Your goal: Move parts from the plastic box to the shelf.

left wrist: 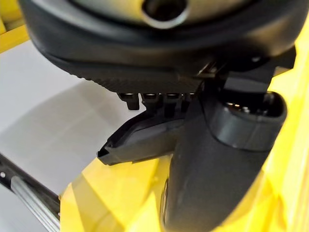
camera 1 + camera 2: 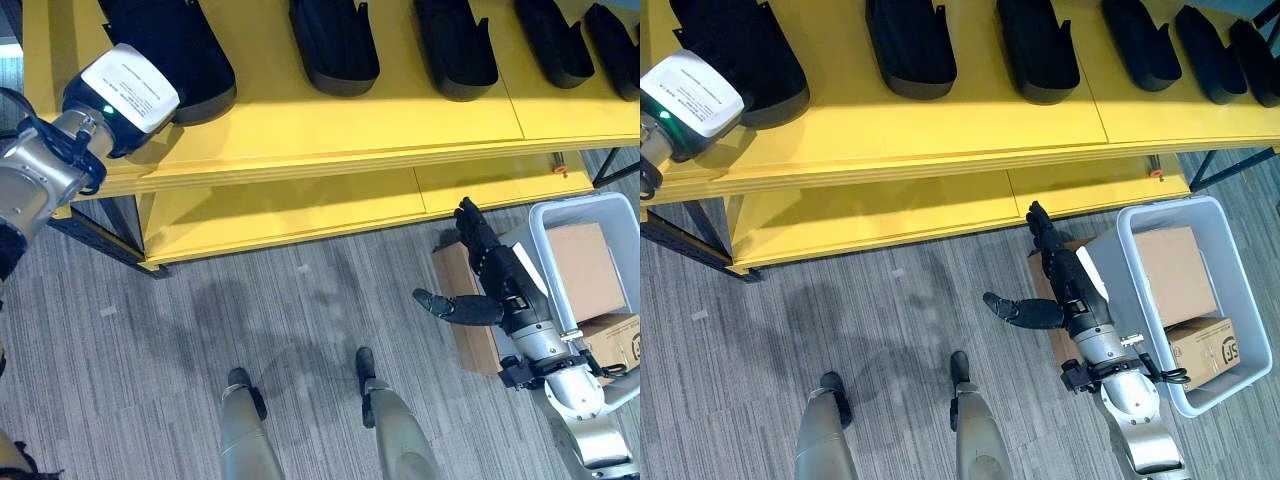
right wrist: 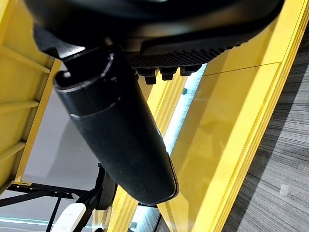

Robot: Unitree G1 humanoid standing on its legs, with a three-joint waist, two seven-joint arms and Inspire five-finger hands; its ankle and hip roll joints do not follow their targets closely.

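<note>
Several black parts [image 2: 910, 45] already sit on the yellow shelf [image 2: 940, 130]. Left hand [image 2: 120, 95] rests at the leftmost part; we cannot tell its fingers. Right hand [image 2: 1060, 285] hangs empty, fingers straight, beside the plastic box [image 2: 1130, 290], which holds cardboard boxes [image 2: 1180, 275].

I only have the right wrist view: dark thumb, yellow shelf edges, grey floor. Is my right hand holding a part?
Observer: No. The right hand hangs open beside the plastic box, fingers straight, nothing in it.
Operator: What's in the box?
Observer: Two cardboard boxes, a larger one and a smaller one.
Operator: And the shelf?
Observer: Black parts stand in a row on the yellow shelf, and the left hand is on the leftmost one.
</note>
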